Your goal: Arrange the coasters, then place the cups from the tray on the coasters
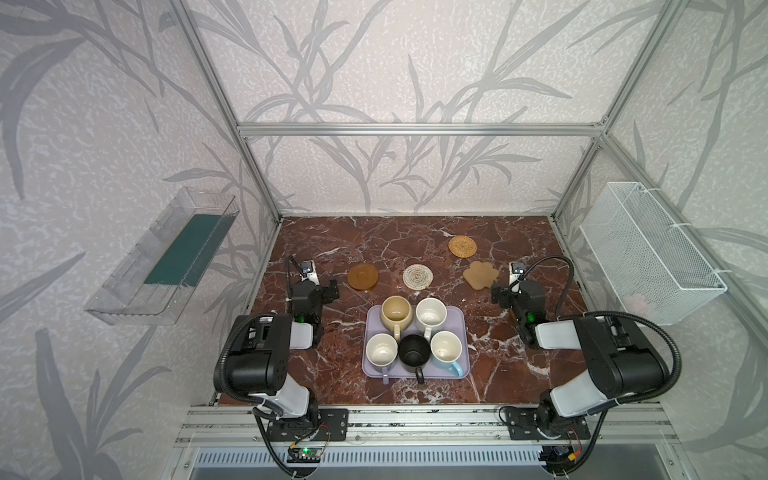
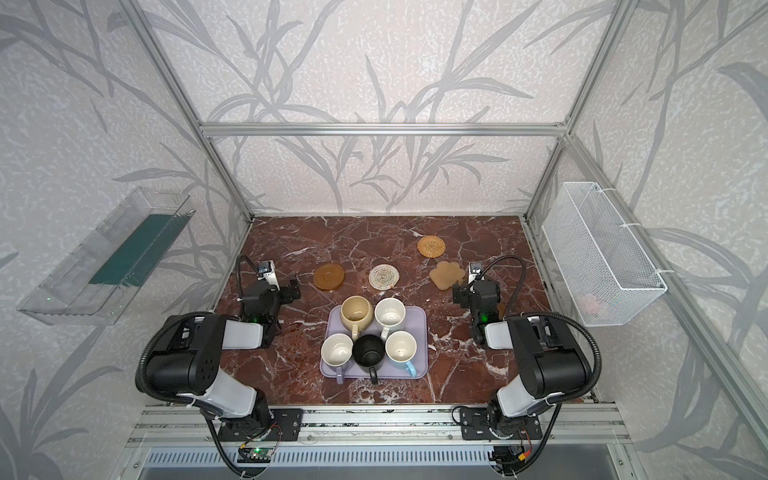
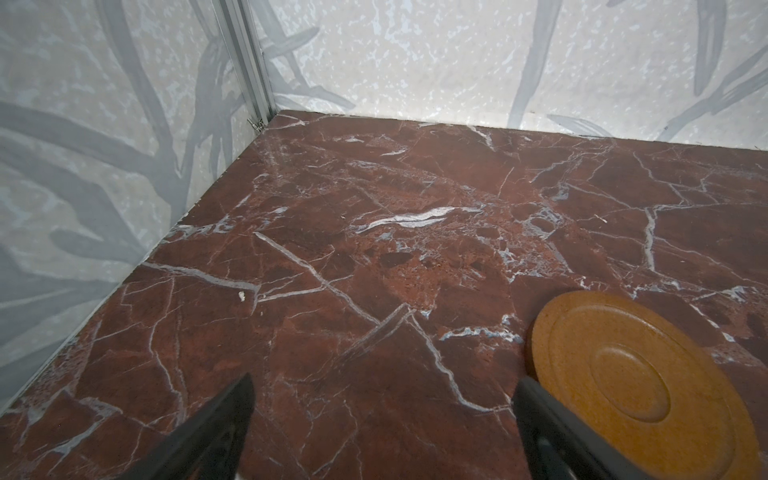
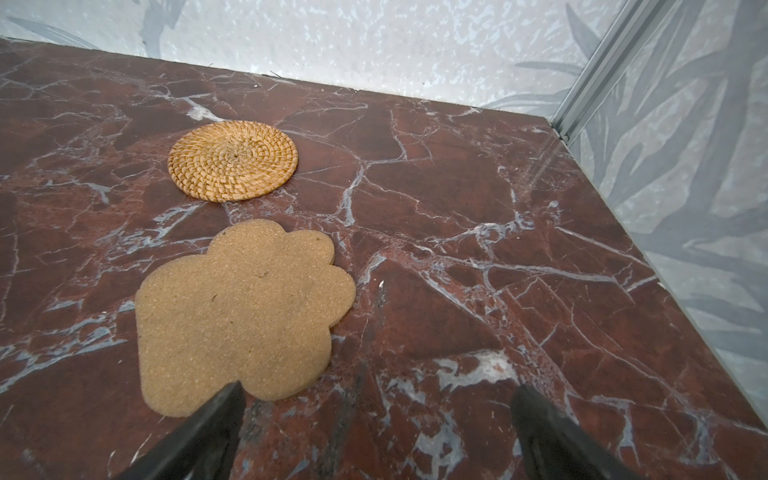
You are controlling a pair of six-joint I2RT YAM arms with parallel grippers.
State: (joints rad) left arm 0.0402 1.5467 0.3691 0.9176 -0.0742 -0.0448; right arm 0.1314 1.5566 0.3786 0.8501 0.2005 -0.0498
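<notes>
Left tool (image 3: 384, 386): jaws wide, empty, low over desk (image 1: 340, 374), amber disc coaster (image 1: 363, 276) just right of it. Right tool (image 4: 376, 392): jaws wide, empty, at near edge of paw coaster (image 1: 481, 274). Spiral coaster (image 1: 417, 276) between the two, rattan coaster (image 1: 461, 246) farther back. Five coasters show, one partly hidden under right arm. Beige mug (image 1: 397, 313), white mug (image 1: 431, 312), lilac mug (image 1: 381, 349), black mug (image 1: 414, 351) and light blue mug (image 1: 446, 348) all sit on tray (image 1: 457, 322), near centre. My read: nothing done yet, both steps left.

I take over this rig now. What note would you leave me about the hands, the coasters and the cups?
Left hand: open, empty, beside the amber coaster.
Right hand: open, empty, beside the paw coaster.
Spiral coaster and rattan coaster lie on the table beyond the tray. Five coasters seen, one partly hidden under the right arm.
All five cups stand on the tray.
Done: nothing visible.
Left: arrange coasters, set each cup on one.
</notes>
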